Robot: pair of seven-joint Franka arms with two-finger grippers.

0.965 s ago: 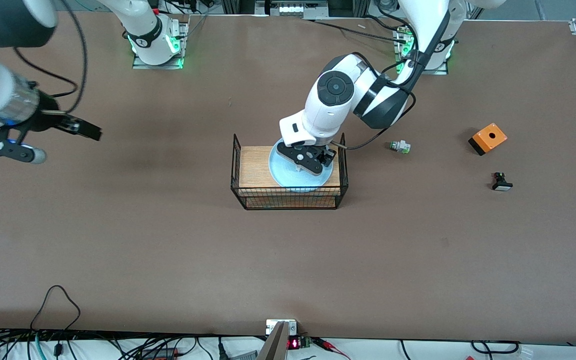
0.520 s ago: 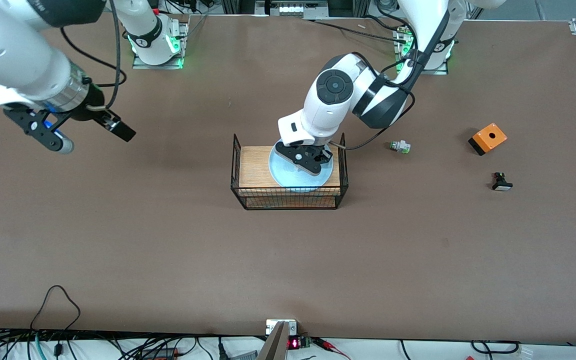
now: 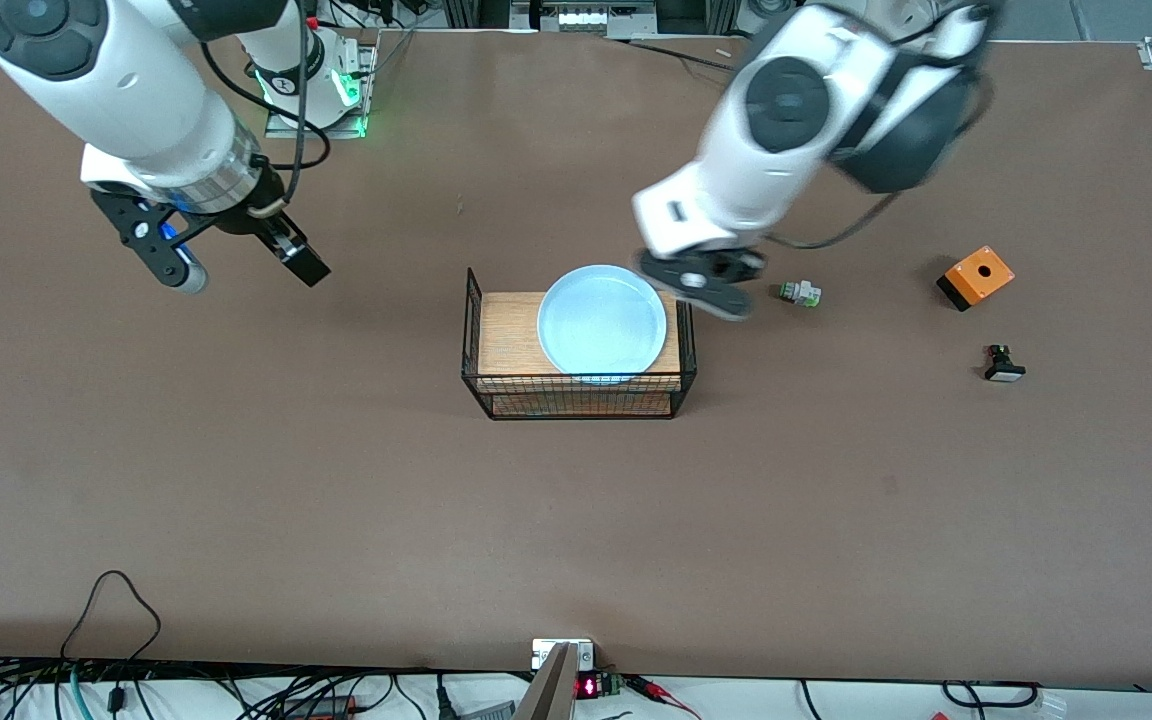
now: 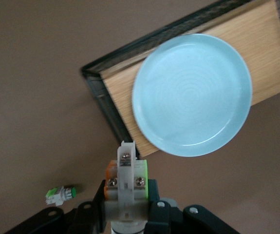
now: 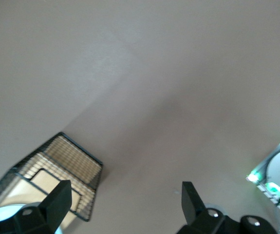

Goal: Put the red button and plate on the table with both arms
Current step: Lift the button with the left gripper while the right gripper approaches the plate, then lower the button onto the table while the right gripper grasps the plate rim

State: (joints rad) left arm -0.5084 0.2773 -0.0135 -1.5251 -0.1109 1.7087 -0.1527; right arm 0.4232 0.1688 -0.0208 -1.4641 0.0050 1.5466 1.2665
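Resting on the wood top of the black wire rack (image 3: 496,385) mid-tabletop (image 3: 576,520): plate (image 3: 601,322), its rim overhanging the wood edge farthest from the front camera. Clamped in the left tool (image 3: 711,283), up in the air over the rack's end toward the left arm: red button (image 4: 126,183). Hovering with jaws wide over bare tabletop toward the right arm's end: right tool (image 3: 236,260). Lying toward the left arm's end: white piece with green end (image 3: 800,293), orange box (image 3: 976,276), black button (image 3: 1003,364). Open brown surface nearer the front camera.
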